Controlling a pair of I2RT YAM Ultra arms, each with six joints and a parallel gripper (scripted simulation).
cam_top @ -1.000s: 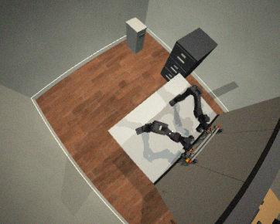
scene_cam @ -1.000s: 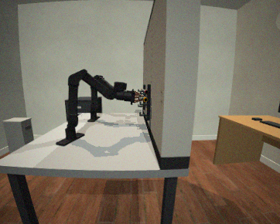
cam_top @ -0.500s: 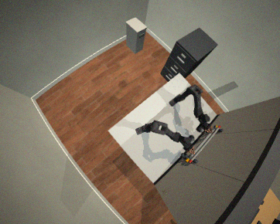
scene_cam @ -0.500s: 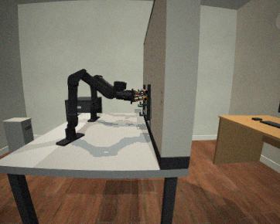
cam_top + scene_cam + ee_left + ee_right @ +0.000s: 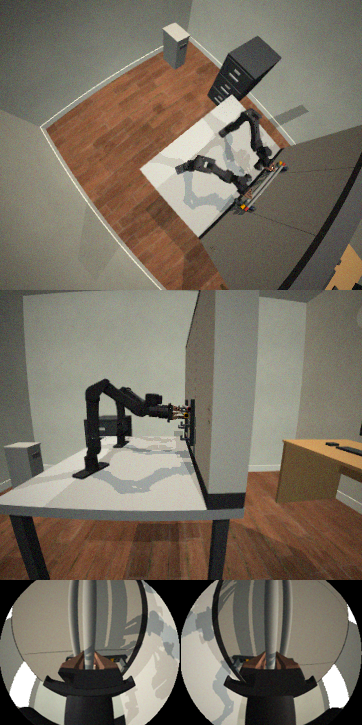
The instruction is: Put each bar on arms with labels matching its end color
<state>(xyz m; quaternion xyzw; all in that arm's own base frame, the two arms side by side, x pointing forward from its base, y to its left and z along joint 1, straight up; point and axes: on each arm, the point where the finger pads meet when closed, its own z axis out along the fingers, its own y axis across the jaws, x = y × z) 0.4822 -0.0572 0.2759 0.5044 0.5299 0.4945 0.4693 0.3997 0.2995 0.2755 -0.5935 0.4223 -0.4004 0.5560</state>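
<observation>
My left gripper (image 5: 89, 652) (image 5: 272, 168) is shut on a metal bar (image 5: 89, 619) (image 5: 271, 619), near one end of the wall rack (image 5: 193, 427). My right gripper (image 5: 270, 653) (image 5: 181, 413) is shut on the same bar near the other end. A second metal bar (image 5: 74, 615) (image 5: 286, 612) runs alongside, on the upper side of the held one. Red and yellow-orange ends or labels show at both ends of the rack in the top view, with blue beside them. They are too small to tell which belongs to which bar. Fingers hide the bars' contact with the rack arms.
The wall panel (image 5: 201, 355) rises right behind the rack. Lower rack arms stick out below the grippers in the exterior view. The white table top (image 5: 172, 152) lies below both arms. A dark cabinet (image 5: 255, 60) stands beyond the table's far corner.
</observation>
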